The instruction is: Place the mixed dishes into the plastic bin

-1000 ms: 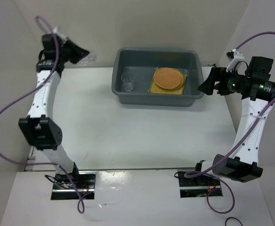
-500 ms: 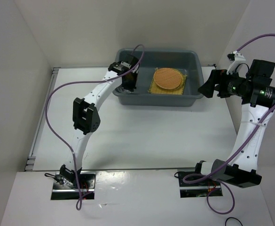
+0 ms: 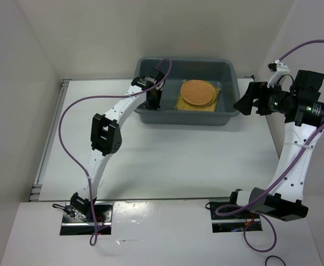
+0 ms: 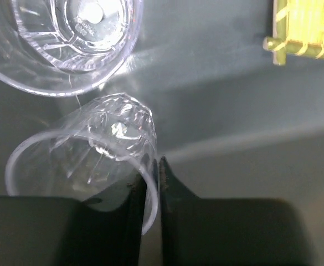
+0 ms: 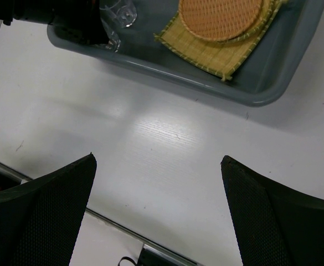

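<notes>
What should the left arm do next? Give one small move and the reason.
Probably open the left gripper and release the cup. Its fingers pinch the cup's clear wall, and the cup hangs tilted inside the bin, beside a second cup, so only letting go seems left. The right gripper stands open outside the bin, out of the way.

Counter [image 3: 178, 160]: bin [image 3: 189, 118] at far centre.
In bin, right half: mat [image 3: 184, 105], disc [image 3: 198, 92] on top.
In bin, left end: upright cup [image 4: 67, 33]; tipped cup [image 4: 95, 149] just beside it, its rim between the fingers of the left claw [image 4: 152, 166].
Right claw [image 5: 158, 159]: off the bin's right end, apart.
</notes>
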